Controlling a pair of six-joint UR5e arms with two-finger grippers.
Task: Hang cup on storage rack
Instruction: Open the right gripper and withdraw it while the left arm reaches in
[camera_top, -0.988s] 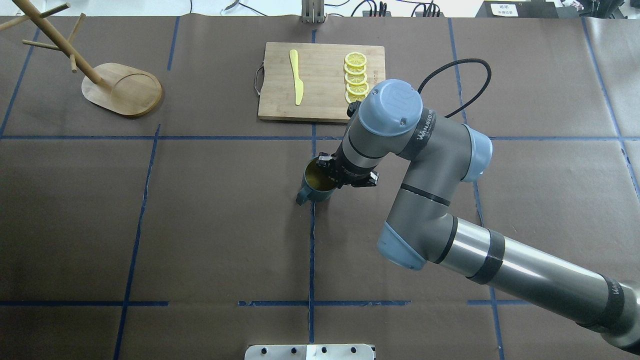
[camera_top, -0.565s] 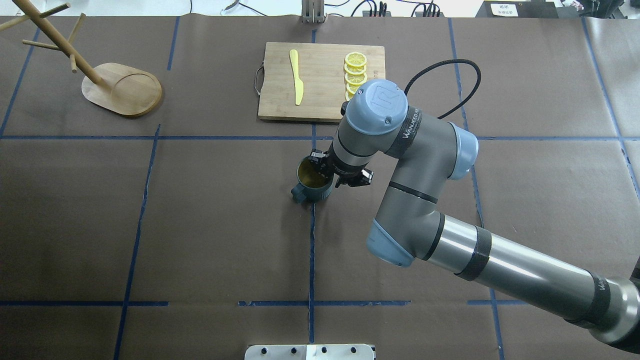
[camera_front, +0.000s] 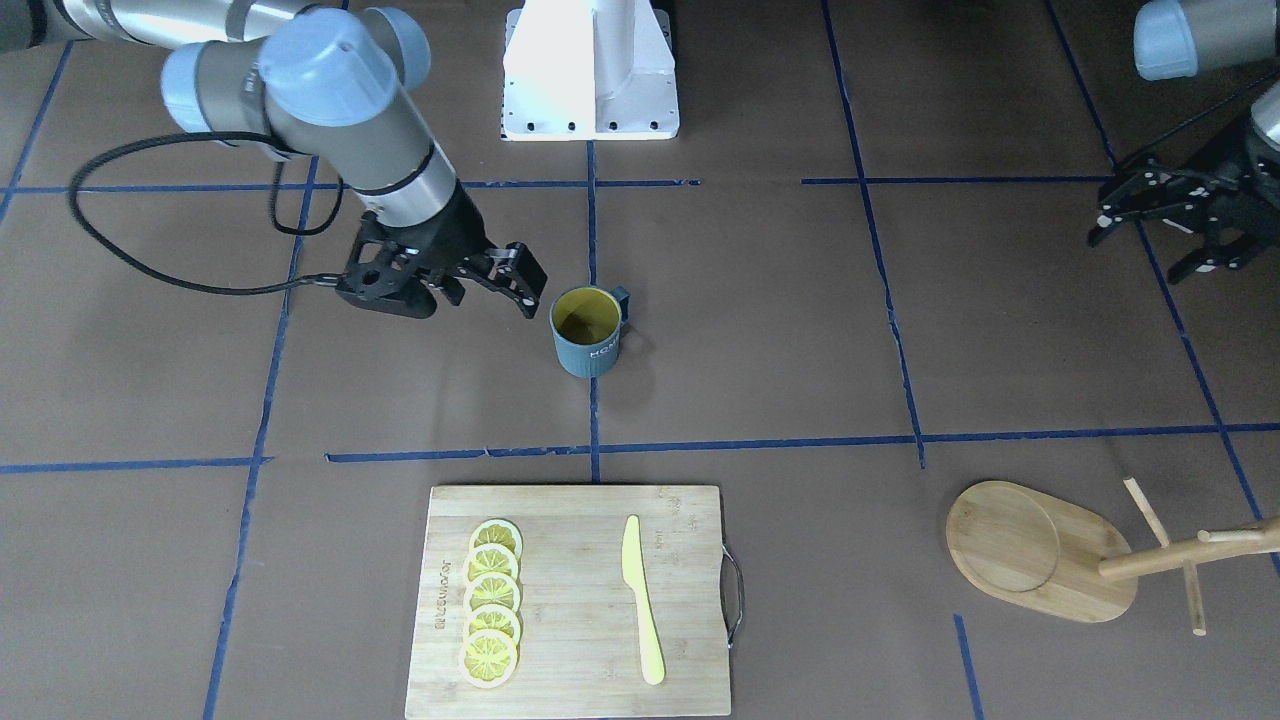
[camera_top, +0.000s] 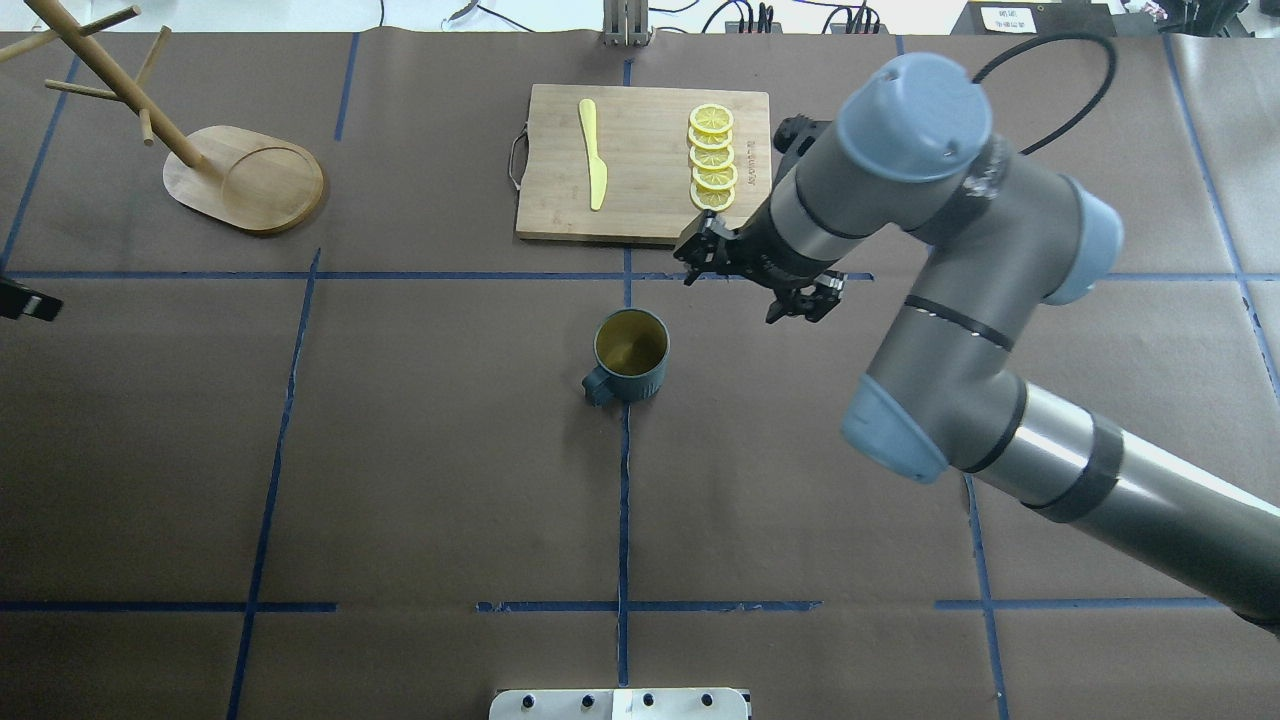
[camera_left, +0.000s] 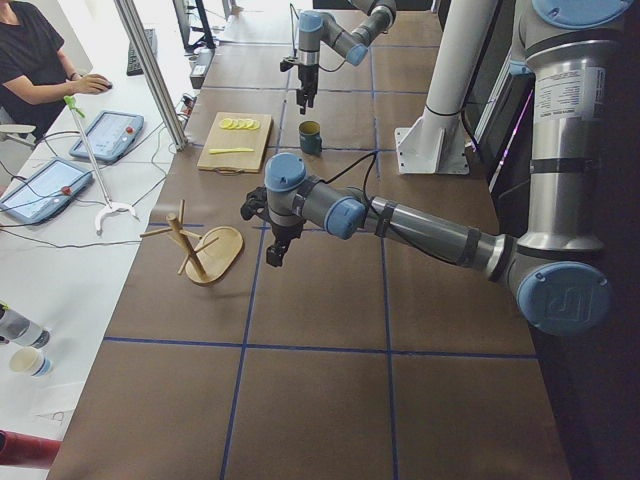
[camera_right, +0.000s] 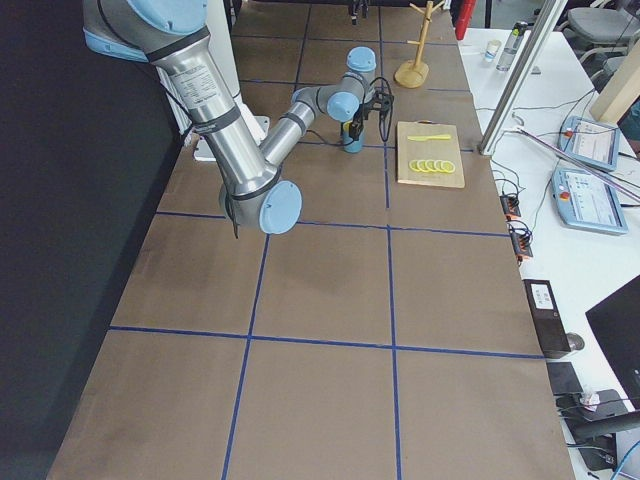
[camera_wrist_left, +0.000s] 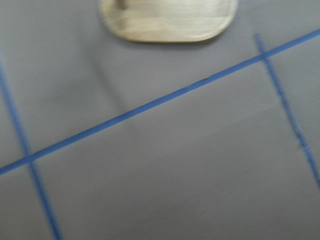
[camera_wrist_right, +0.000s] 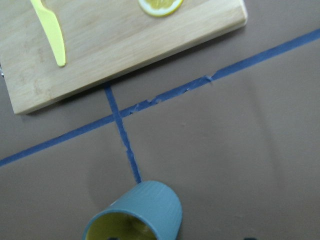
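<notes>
The cup (camera_top: 630, 355), teal-grey with a yellow-olive inside, stands upright on the brown mat at the table's middle, handle toward the robot's left. It also shows in the front view (camera_front: 588, 335) and at the bottom of the right wrist view (camera_wrist_right: 135, 215). My right gripper (camera_top: 745, 283) is open and empty, raised and off to the cup's far right side (camera_front: 450, 288). The storage rack (camera_top: 245, 178) stands at the far left corner, its pegs bare (camera_front: 1040, 550). My left gripper (camera_front: 1165, 230) is open and empty, hovering near the rack (camera_wrist_left: 170, 20).
A bamboo cutting board (camera_top: 640, 165) with a yellow knife (camera_top: 593, 150) and several lemon slices (camera_top: 712, 155) lies at the far centre, just beyond the right gripper. Blue tape lines cross the mat. The robot's base plate (camera_top: 620, 703) sits at the near edge.
The right gripper, shut on the cup's rim before, has let go and pulled up and away to the far right. The cup stays standing. The left gripper's tip has appeared at the left edge.
</notes>
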